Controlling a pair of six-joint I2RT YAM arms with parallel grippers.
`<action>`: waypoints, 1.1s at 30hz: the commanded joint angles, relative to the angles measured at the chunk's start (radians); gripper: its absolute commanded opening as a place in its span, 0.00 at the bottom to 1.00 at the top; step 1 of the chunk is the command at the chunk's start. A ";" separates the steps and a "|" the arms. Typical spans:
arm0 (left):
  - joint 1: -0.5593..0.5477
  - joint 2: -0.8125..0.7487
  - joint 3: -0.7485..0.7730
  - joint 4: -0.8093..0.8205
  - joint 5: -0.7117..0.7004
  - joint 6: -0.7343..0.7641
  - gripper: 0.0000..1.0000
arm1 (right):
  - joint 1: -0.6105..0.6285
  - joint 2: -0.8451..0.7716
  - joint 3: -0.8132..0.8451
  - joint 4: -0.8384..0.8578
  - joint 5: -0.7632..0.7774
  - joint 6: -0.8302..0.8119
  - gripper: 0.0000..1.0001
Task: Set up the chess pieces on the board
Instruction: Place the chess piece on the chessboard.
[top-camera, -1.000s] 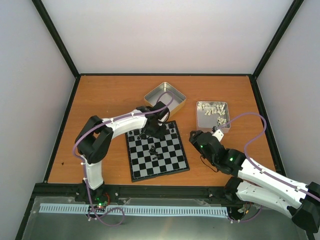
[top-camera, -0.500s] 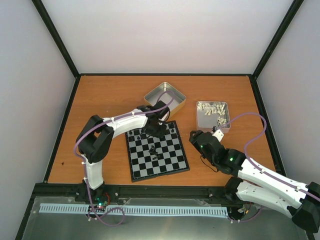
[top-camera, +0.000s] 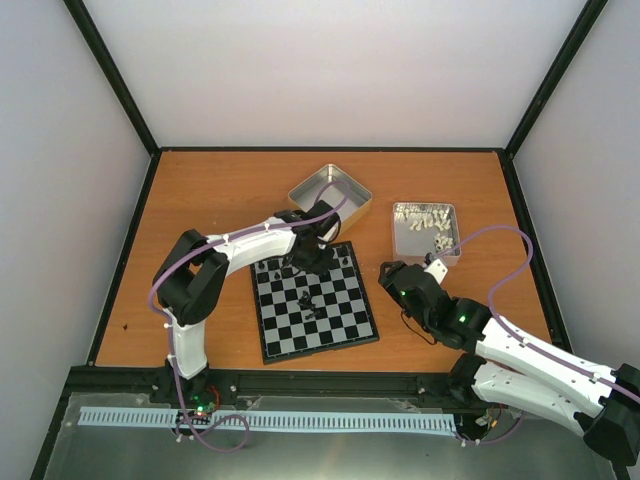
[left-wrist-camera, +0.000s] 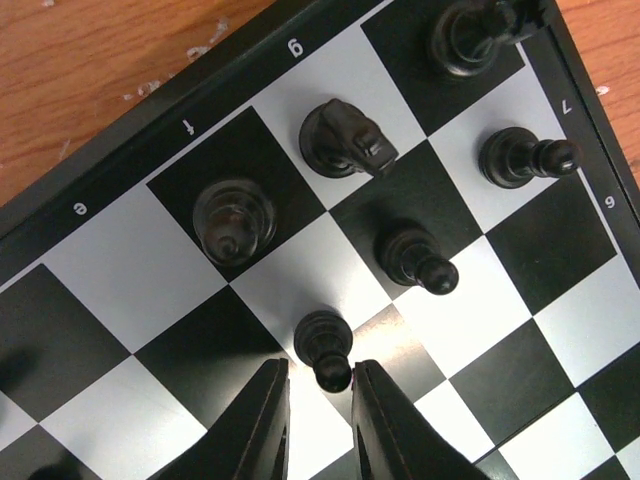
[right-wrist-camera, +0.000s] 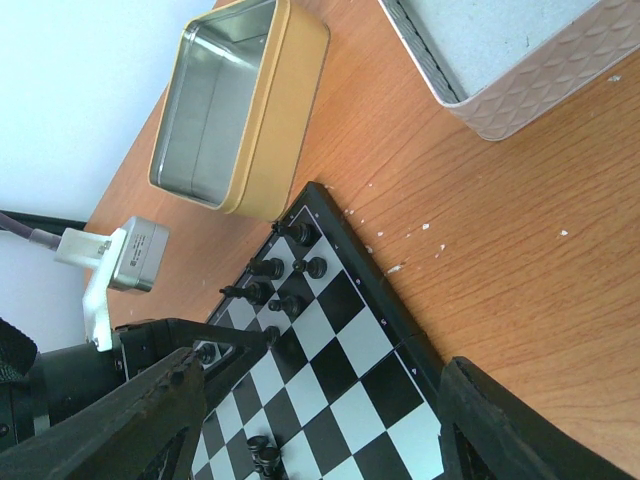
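The board (top-camera: 322, 349) lies in the table's middle. Several black chess pieces stand at its far right corner: a knight (left-wrist-camera: 345, 138), a round-topped piece (left-wrist-camera: 232, 218), two pawns (left-wrist-camera: 415, 258) and a corner piece (left-wrist-camera: 470, 35). My left gripper (left-wrist-camera: 318, 378) hovers low over that corner (top-camera: 303, 262). Its jaws are a little apart around a black pawn (left-wrist-camera: 322, 340) standing on the board; the right fingertip (left-wrist-camera: 368, 385) is against the pawn's head, the left one is clear of it. My right gripper (right-wrist-camera: 320, 425) is wide open and empty beside the board's right edge (top-camera: 386, 272).
An empty gold tin (top-camera: 330, 195) stands behind the board. A silver tin (top-camera: 425, 230) with pale pieces stands at the right. Two black pieces (top-camera: 310, 305) lie mid-board, also in the right wrist view (right-wrist-camera: 262, 455).
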 joint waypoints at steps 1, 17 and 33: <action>0.005 0.006 0.042 0.007 0.010 0.009 0.20 | -0.006 -0.005 -0.014 -0.006 0.042 0.006 0.64; 0.008 -0.023 0.009 0.057 0.005 -0.004 0.11 | -0.006 0.007 -0.018 -0.005 0.037 0.010 0.64; 0.011 -0.053 -0.002 0.050 -0.014 -0.008 0.24 | -0.006 0.003 -0.019 -0.008 0.038 0.007 0.64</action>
